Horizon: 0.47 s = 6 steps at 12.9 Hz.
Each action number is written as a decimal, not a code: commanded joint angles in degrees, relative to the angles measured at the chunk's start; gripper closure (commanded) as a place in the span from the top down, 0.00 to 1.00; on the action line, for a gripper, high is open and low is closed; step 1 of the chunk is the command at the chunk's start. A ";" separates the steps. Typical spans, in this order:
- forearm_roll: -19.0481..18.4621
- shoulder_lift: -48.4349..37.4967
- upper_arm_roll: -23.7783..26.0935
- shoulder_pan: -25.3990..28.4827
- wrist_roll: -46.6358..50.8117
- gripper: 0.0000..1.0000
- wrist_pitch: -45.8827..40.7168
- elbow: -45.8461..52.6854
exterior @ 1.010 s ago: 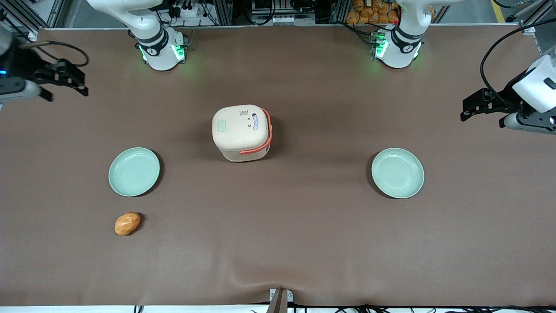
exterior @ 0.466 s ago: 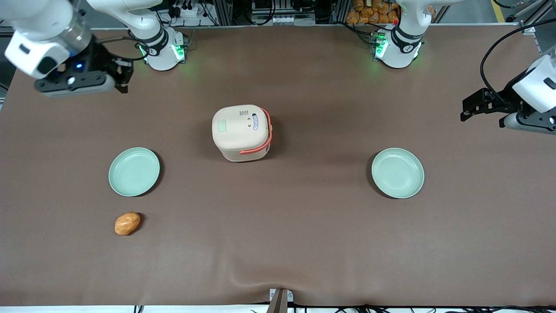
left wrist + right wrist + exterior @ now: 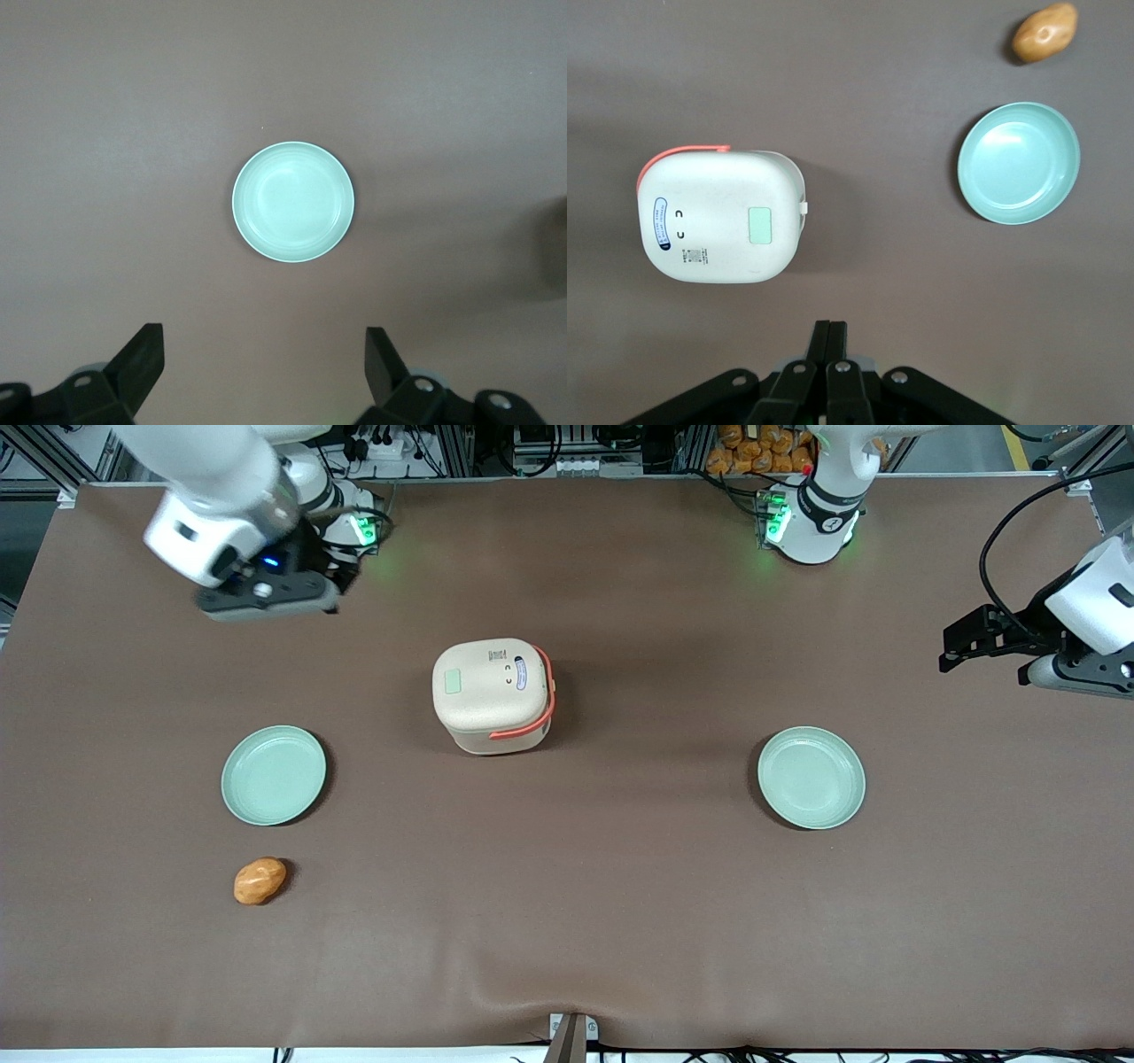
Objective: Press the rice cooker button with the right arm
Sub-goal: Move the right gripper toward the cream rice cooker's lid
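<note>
The cream rice cooker (image 3: 492,693) stands mid-table with a coral handle band, an oval blue-edged label and a pale green square on its lid. It also shows in the right wrist view (image 3: 722,215). The white right arm (image 3: 208,491) reaches over the table's back edge near its base. Its black gripper (image 3: 266,598), with a small blue light, hangs high above the cloth, farther from the front camera than the cooker and off toward the working arm's end. In the right wrist view the gripper (image 3: 830,329) is shut and empty, fingers pressed together, apart from the cooker.
A pale green plate (image 3: 274,774) and an orange potato-like lump (image 3: 260,880) lie nearer the front camera toward the working arm's end; both show in the right wrist view, plate (image 3: 1020,163), lump (image 3: 1045,32). Another green plate (image 3: 811,777) lies toward the parked arm's end.
The right arm has swung in from the table's working-arm end toward the middle, bringing its gripper much closer to the rice cooker. The cooker, plates and lump have not moved.
</note>
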 commanded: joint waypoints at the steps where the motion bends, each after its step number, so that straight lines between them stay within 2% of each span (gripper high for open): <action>1: 0.16 -0.26 0.50 -0.24 0.84 0.00 2.69 -4.30; 6: 0.33 1.14 2.26 0.29 1.36 0.00 10.16 -11.42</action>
